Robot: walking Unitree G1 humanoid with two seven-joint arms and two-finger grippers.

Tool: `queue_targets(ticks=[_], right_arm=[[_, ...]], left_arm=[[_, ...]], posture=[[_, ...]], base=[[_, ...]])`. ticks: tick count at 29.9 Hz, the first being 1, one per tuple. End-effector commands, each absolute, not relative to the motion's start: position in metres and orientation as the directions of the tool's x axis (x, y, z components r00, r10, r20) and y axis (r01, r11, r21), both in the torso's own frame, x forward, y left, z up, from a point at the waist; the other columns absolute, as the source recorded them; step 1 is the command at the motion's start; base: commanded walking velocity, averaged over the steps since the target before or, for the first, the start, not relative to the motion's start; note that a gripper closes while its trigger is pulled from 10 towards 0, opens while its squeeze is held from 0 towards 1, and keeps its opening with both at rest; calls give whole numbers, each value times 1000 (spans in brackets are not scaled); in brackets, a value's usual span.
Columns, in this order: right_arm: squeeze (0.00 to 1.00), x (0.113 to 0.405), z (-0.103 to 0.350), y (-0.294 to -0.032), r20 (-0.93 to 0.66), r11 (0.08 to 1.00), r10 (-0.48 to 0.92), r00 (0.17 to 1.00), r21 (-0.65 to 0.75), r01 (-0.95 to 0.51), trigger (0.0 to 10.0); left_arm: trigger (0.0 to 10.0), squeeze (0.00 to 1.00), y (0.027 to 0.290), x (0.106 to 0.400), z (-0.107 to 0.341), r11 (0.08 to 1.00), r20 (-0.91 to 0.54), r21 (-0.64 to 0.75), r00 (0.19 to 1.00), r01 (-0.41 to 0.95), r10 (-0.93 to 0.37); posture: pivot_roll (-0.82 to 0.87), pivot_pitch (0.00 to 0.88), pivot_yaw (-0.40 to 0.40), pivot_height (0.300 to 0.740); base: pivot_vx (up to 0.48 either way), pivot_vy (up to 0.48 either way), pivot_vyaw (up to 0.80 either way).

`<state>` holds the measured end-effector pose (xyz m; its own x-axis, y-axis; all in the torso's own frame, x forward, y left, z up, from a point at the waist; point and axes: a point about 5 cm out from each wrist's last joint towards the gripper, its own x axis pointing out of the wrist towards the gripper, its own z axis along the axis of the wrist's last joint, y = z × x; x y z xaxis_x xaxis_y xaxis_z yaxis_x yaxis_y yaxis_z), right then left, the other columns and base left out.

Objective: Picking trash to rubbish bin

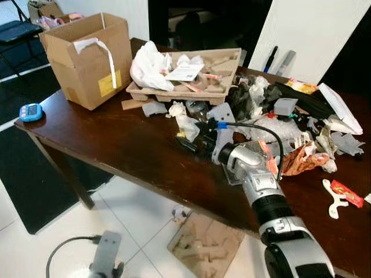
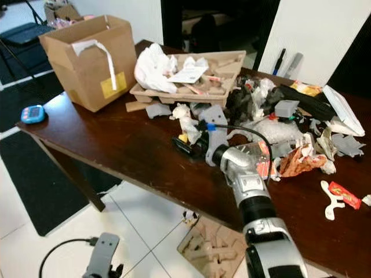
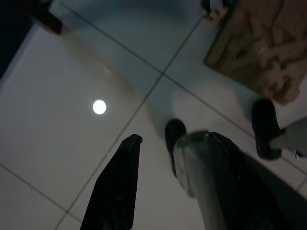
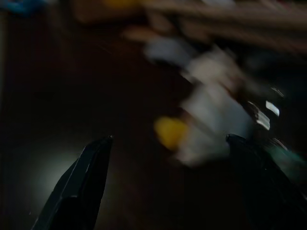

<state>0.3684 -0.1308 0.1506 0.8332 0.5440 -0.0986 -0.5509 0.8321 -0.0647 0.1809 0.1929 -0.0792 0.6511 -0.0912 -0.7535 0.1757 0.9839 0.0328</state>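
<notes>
your crumpled white wrapper with the yellow bit (image 2: 186, 123) lies on the dark wooden table (image 2: 110, 145), at the near edge of the trash pile, just in front of the right gripper (image 2: 186, 143). in the right wrist view the same wad (image 4: 211, 120) sits between the two spread fingers (image 4: 81, 182), blurred, not pinched. you can see the silver right arm (image 1: 264, 191) reaching in from the near side over the table edge.

behind the wad you have a moulded pulp tray (image 1: 197, 78) heaped with paper and a white plastic bag (image 1: 148, 63). left of that stands an open cardboard box (image 1: 87, 58), and a blue timer (image 1: 30, 112) lies at the table's left corner. to the right, an orange wrapper (image 1: 301, 159) and a red-and-white packet (image 1: 342, 194).

your left gripper (image 3: 158, 182) hangs over the white floor tiles (image 3: 72, 96), fingers spread, near a piece of cardboard packing (image 3: 264, 43).
</notes>
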Motion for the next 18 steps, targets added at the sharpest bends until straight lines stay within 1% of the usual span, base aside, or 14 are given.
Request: queue_targets(ticks=[1, 2, 3, 4, 5, 7, 8, 9, 10, 11, 15, 17, 18], right_arm=[[0, 373, 151, -156, -106, 892, 444, 890, -39, -450, 10000], [0, 373, 151, -156, -106, 892, 444, 890, -39, -450, 10000], [0, 374, 151, -166, -107, 909, 410, 906, -33, -415, 10000], [0, 374, 151, -166, -107, 909, 410, 906, -33, -415, 10000], [0, 373, 150, -177, -117, 924, 372, 921, -43, -379, 10000], [0, 371, 144, -204, -167, 950, 260, 951, -135, -283, 10000], [0, 371, 144, -204, -167, 950, 260, 951, -135, -283, 10000], [0, 370, 142, -219, -180, 965, 190, 965, -145, -217, 10000], [0, 369, 141, -228, -186, 974, 147, 972, -146, -175, 10000], [0, 368, 141, -235, -187, 982, 119, 975, -126, -144, 10000], [0, 368, 141, -240, -188, 987, 99, 977, -110, -121, 10000], [0, 360, 141, -259, -193, 993, 112, 975, 56, -103, 10000], [0, 360, 141, -259, -193, 993, 112, 975, 56, -103, 10000]], left_arm=[[10000, 0, 189, 180, -79, 984, -742, 19, 663, 177, -105], [10000, 0, 189, 180, -79, 984, -742, 19, 663, 177, -105], [10000, 0, 189, 182, -78, 984, -730, 22, 675, 177, -106], [10000, 0, 189, 182, -78, 984, -730, 22, 675, 177, -106], [10000, 0, 189, 183, -77, 984, -722, 29, 685, 174, -100], [10000, 0, 192, 180, -78, 985, -727, 40, 681, 166, -85], [10000, 0, 192, 180, -78, 985, -727, 40, 681, 166, -85], [10000, 0, 193, 176, -80, 986, -738, 42, 670, 161, -78], [10000, 0, 193, 173, -82, 987, -746, 42, 662, 157, -74], [10000, 0, 194, 170, -83, 987, -753, 42, 654, 157, -72], [10000, 0, 194, 168, -84, 987, -757, 41, 650, 157, -72], [10000, 0, 197, 154, -90, 987, -793, 37, 606, 157, -66], [10000, 0, 197, 154, -90, 987, -793, 37, 606, 157, -66]], posture=[[133, 110, -57, 740], [133, 110, -57, 740], [133, 110, -57, 740], [133, 110, -57, 740], [133, 116, -55, 740], [134, 120, -51, 740], [134, 120, -51, 740], [132, 120, -49, 740], [131, 122, -47, 740], [129, 124, -44, 740], [129, 124, -44, 740], [126, 126, -40, 740], [126, 126, -40, 740]], base=[[0, 0, 0], [0, 0, 0], [0, 0, 0], [0, 0, 0], [0, 0, 0], [0, 0, 0], [0, 0, 0], [0, 0, 0], [0, 0, 0], [0, 0, 0], [0, 0, 0], [0, 0, 0], [0, 0, 0]])
